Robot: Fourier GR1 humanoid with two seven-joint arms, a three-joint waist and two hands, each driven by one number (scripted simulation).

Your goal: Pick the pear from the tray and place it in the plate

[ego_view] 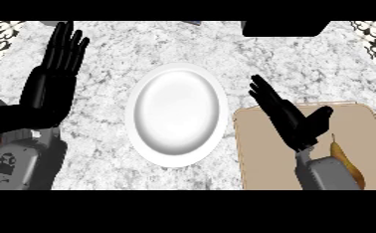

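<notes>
A white plate (177, 114) lies in the middle of the marble counter. To its right is a tan tray (258, 152). A yellow-brown pear (345, 158) lies on the tray near its right side, partly hidden behind my right forearm. My right hand (290, 116) hovers over the tray's upper left part, open, fingers straight and pointing up-left, thumb spread; it holds nothing and sits left of and above the pear. My left hand (53, 80) rests open at the left, fingers up.
A dark object (285, 28) sits at the counter's far edge, upper right. A small dark piece (189, 23) shows at the top middle. Patterned patches mark the top corners.
</notes>
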